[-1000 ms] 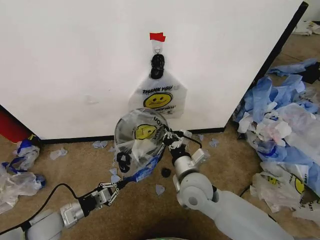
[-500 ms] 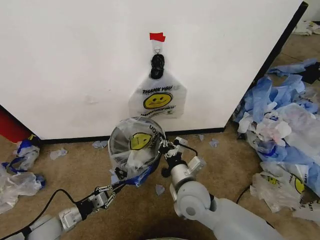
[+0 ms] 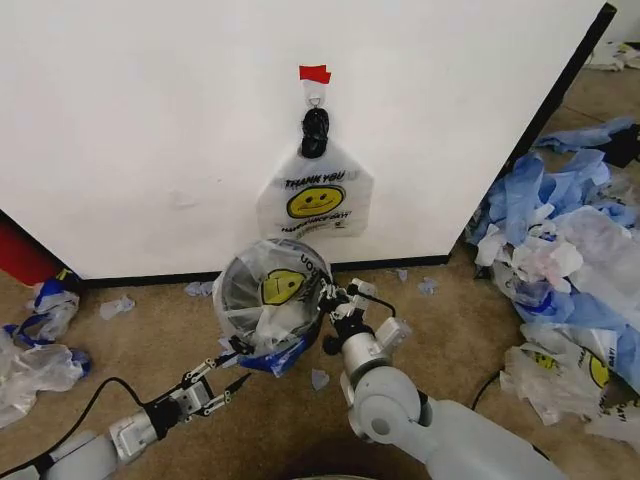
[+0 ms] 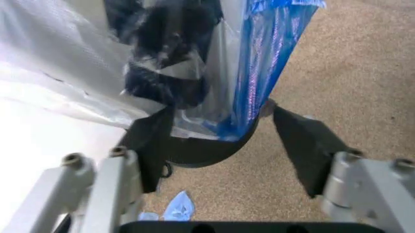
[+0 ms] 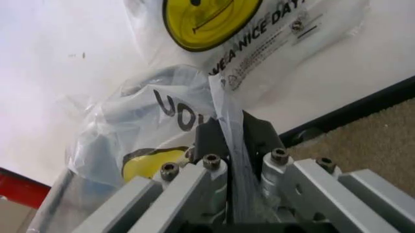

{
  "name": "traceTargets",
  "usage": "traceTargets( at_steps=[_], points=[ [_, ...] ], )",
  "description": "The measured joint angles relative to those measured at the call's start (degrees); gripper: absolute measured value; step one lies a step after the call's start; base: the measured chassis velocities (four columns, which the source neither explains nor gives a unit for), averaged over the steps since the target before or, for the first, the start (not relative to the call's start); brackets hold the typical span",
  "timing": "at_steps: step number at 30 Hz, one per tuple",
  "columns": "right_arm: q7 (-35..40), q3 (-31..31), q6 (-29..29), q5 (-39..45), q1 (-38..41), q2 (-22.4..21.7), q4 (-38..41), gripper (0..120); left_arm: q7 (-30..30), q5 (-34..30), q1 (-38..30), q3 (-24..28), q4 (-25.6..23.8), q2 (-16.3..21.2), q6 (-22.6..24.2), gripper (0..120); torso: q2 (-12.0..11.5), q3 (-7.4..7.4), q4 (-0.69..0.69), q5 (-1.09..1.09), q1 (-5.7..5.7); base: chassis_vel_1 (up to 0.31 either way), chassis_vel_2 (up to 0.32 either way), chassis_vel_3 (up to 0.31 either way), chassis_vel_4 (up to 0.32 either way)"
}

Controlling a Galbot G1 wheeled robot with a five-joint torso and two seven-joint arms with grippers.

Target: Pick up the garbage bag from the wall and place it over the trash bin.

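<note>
Beige carpet [image 3: 140, 340]; left end effector [image 3: 222, 384] lower, seemingly off garbage bag [image 3: 268, 300].

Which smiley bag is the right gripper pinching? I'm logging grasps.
The garbage bag draped over the trash bin, pinched by the right gripper; the other smiley bag hangs untouched on the wall.

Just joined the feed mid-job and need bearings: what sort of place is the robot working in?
Probably a staged test area, not a lived-in room: a bare white wall with a garbage bag hung from a taped hook, brown carpet, and heaps of spent plastic bags to the right.
</note>
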Motion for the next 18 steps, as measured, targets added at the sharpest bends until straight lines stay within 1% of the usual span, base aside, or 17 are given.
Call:
traceTargets(
  at_steps=[1,2,4,7,8,9,12,18],
  points=[
    [-0.05,0.00,0.04,-0.01,-0.06,-0.04,-0.14,1,-0.21,-0.03,0.50,-0.26,-0.23,0.44,0.00,74,0.00,0.00,0.00,0.00,0.00,0.000,0.000,0.000,0.000],
    [-0.05,0.00,0.04,-0.01,-0.06,-0.04,-0.14,1,-0.21,-0.03,0.50,-0.26,-0.23,0.44,0.00,74,0.00,0.00,0.00,0.00,0.00,0.000,0.000,0.000,0.000],
    [-0.12,0.00,0.28,-0.15,-0.33,-0.08,-0.52,1,-0.56,-0.06,1.74,-0.77,-0.75,1.34,0.00,84,0.00,0.00,0.00,0.00,0.00,0.000,0.000,0.000,0.000],
    [-0.20,0.07,0.73,-0.28,-0.90,-0.11,-1.10,1,-1.22,-0.11,3.67,-1.73,-1.57,2.45,-0.01,95,0.00,0.00,0.01,0.00,0.00,0.000,0.000,0.000,0.000],
    [-0.20,0.07,0.73,-0.28,-0.90,-0.11,-1.10,1,-1.22,-0.11,3.67,-1.73,-1.57,2.45,-0.01,95,0.00,0.00,0.01,0.00,0.00,0.000,0.000,0.000,0.000],
    [-0.20,0.08,0.80,-0.28,-1.16,-0.13,-1.18,1,-1.40,-0.14,4.37,-2.27,-1.75,2.70,-0.03,98,0.00,0.00,0.00,0.00,0.00,0.000,0.000,0.000,0.000],
    [-0.32,-0.27,1.15,-0.32,-2.16,-0.09,-1.56,1,-1.57,-0.50,5.52,-3.55,-1.86,3.19,-0.12,100,0.00,0.00,0.00,0.00,0.00,0.000,0.000,0.000,0.000],
    [-1.35,-2.34,2.04,-0.53,-3.17,0.33,-3.21,1,-1.77,-1.43,5.64,-4.03,-1.48,3.44,-0.19,100,0.00,0.00,0.00,0.00,0.00,0.000,0.000,0.000,0.000]
  ],
)
